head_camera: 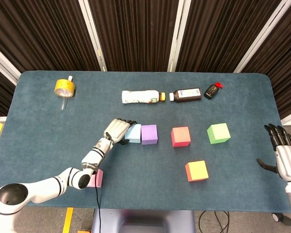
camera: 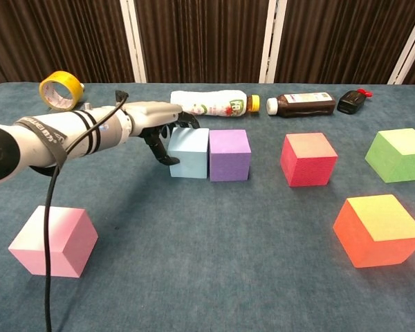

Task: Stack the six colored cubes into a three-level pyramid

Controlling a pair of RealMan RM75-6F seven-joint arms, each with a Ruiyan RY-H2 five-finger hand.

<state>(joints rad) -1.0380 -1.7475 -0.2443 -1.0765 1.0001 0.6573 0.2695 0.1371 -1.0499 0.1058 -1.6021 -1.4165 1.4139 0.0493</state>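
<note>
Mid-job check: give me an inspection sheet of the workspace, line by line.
Surface: blue table cloth, flat.
Job's things: light blue cube side by side with purple cube; red cube, green cube, orange cube and pink cube apart; nothing stacked.
Clutter: yellow tape roll, white bottle, brown bottle, small dark bottle along the far side.
Hands: left robot hand against the light blue cube's left side; right robot hand off the right edge, fingers apart, holding nothing.
Cables: black cable hanging from the left arm.
Surroundings: dark curtains.
</note>
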